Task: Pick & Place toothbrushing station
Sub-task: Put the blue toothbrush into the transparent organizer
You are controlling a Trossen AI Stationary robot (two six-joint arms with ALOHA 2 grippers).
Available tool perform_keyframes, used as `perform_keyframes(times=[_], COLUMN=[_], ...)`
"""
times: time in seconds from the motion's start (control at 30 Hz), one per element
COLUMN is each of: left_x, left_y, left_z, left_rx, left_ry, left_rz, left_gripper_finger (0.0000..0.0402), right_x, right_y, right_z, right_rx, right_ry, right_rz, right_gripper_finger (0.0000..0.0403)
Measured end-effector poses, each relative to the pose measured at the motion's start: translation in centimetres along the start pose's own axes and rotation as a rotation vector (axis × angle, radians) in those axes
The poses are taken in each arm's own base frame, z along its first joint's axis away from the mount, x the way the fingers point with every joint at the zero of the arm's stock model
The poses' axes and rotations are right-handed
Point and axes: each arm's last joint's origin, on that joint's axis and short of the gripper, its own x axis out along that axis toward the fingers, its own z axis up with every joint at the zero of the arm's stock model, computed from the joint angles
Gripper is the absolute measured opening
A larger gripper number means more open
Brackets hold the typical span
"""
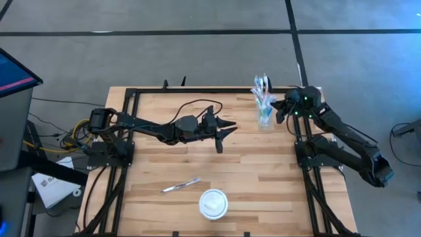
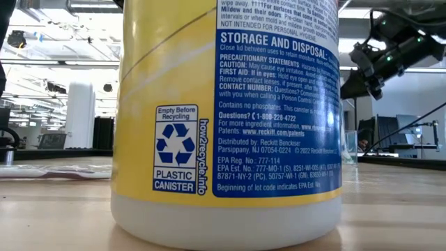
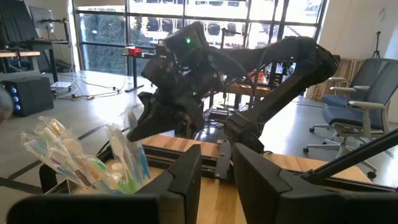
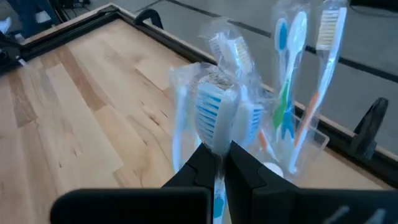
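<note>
High view: small clear tumbler packed w/ slim wrapped pastel toothbrushes stands near the far right edge of the light wooden slat table. One more wrapped toothbrush lies flat toward the near edge, just beside a round white canister lid.

Low view is mostly blocked by that yellow-and-blue plastic canister right at the lens; only the right arm shows, upper right.

Right wrist view alone gives the grip: right gripper clenched on a blue-and-white brush head in clear wrap, just beside the bunch in the tumbler.

Left gripper hovers mid-table, arm stretched out high and level toward the tumbler, well apart from it. Left wrist view: fingers parted, nothing between them.
</note>
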Motion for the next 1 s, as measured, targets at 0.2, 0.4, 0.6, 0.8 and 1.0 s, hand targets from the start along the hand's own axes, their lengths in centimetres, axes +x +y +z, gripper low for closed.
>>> perform_keyframes(times=[0.2, 0.4, 0.6, 0.8, 1.0], left_x=[0.0, 0.0, 0.0, 0.0, 0.0], left_y=[0.0, 0.0, 0.0, 0.0, 0.0], left_z=[0.0, 0.0, 0.0, 0.0, 0.0], left_rx=[0.0, 0.0, 0.0, 0.0, 0.0], left_ry=[0.0, 0.0, 0.0, 0.0, 0.0], left_rz=[0.0, 0.0, 0.0, 0.0, 0.0], left_gripper_finger=[0.0086, 0.0086, 0.0086, 0.0086, 0.0086], right_x=[0.8, 1.2, 1.3, 1.3, 1.3], right_y=[-0.3, -0.4, -0.4, -0.5, -0.4], right_z=[-1.7, -2.6, -2.9, -2.8, -2.8], right_rx=[0.008, 0.006, 0.012, 0.011, 0.012], right_ry=[0.015, 0.0, 0.0, -0.005, -0.013], right_rz=[-0.002, -0.001, 0.002, 0.001, 0.004], right_gripper_finger=[0.0005, 0.0005, 0.0023, 0.0043, 0.0047])
